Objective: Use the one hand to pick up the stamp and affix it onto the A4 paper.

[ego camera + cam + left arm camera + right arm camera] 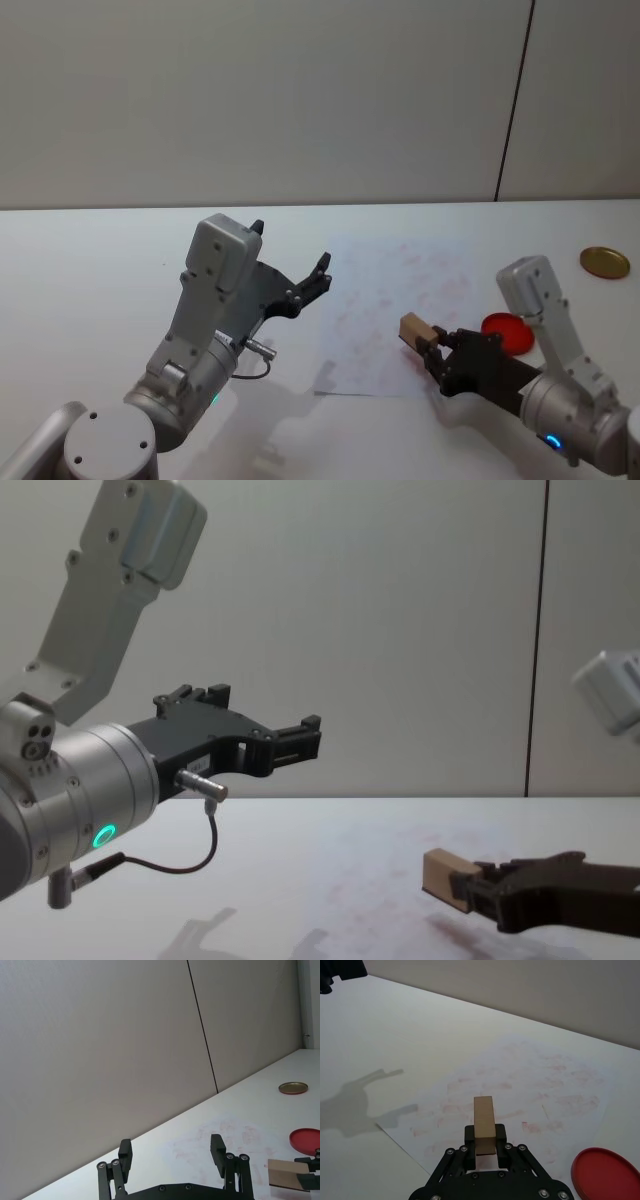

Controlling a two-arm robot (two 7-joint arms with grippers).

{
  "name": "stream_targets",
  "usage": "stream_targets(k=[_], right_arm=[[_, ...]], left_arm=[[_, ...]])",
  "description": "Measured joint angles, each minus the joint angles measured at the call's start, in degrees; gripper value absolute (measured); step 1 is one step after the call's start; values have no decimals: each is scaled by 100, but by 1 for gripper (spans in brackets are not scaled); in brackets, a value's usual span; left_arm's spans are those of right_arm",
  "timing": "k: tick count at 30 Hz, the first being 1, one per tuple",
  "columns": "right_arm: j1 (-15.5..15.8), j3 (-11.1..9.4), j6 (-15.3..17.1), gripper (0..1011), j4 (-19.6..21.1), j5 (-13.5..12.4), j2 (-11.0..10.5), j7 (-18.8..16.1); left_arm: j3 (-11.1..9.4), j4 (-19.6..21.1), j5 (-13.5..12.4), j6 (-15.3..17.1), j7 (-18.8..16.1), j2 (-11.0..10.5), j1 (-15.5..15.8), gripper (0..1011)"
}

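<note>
My right gripper (485, 1141), black plastic with two blocky ridged fingers (502, 1134), is closed on the rear end of the stamp (484, 1119), a small rectangular block of pale tan wood that juts forward beyond the fingertips. In the chest view I see the right gripper (478, 890) carrying the stamp (440, 871) roughly level and raised off the surface. In the head view the stamp (412, 327) lies over the near right part of the A4 paper (400, 275), a thin white sheet speckled with faint reddish-pink marks at mid-bench. A flat round red disc (508, 333) sits just off the paper's right edge, beside my right gripper (430, 350), and a flat round gold disc (604, 262) lies near the right edge of the white bench (100, 260). My left gripper (290, 247), black with a silver cylinder behind it, hangs above the bench left of the paper, its fingers spread wide and holding nothing.
</note>
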State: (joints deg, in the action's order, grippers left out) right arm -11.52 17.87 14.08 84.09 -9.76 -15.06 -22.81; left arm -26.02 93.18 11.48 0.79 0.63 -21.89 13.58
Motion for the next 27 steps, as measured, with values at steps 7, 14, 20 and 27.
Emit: stream_targets(k=[7, 14, 20, 27], right_arm=[[-12, 53, 0, 216, -88, 110, 30, 17], [-15, 88, 6, 216, -153, 202, 41, 16], [-35, 106, 46, 214, -206, 266, 48, -11], [-86, 113, 103, 216, -266, 307, 60, -48]], left_arm=[[0, 0, 0, 0, 0, 0, 0, 993], [0, 0, 0, 0, 0, 0, 0, 993], [0, 0, 0, 0, 0, 0, 0, 993], [0, 0, 0, 0, 0, 0, 0, 993]])
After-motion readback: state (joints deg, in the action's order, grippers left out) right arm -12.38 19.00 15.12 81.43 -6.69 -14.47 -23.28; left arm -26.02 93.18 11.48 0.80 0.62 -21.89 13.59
